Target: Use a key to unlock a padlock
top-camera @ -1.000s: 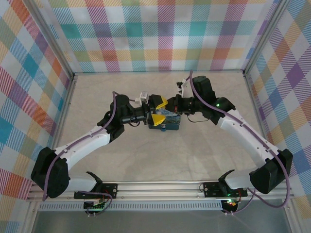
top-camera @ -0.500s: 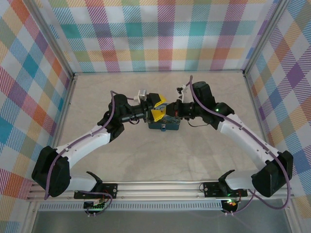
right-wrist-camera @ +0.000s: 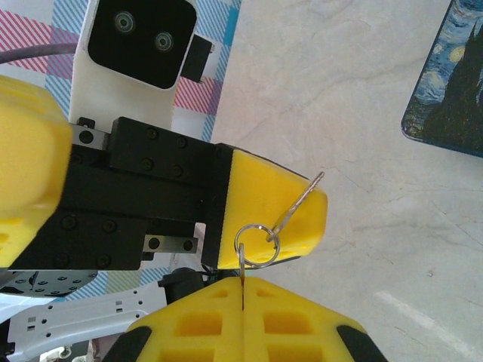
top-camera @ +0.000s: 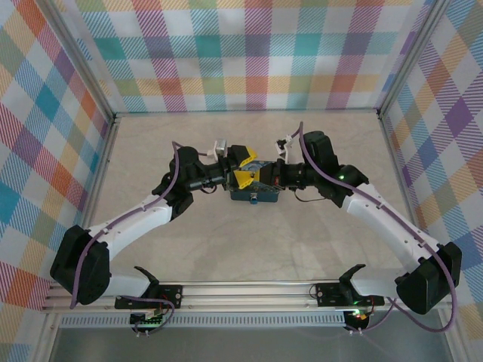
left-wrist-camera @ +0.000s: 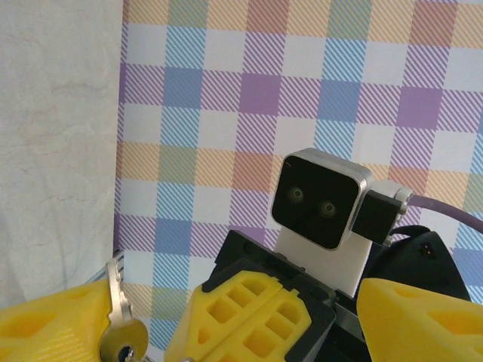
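Right wrist view: key point(right-wrist-camera: 242, 273), pinched edge-on by right gripper point(right-wrist-camera: 243, 292), jaws clenched, ring point(right-wrist-camera: 255, 245) dangling, above desk point(right-wrist-camera: 362, 226); left gripper point(top-camera: 245, 168) jaws released, flanking it, probably for takeover.

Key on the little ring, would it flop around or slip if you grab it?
The key looks like thin flat metal, so it is probably stiff and light. It seems to hang from a ring, so it would likely swing. Its shiny faces may slip in a pinch.
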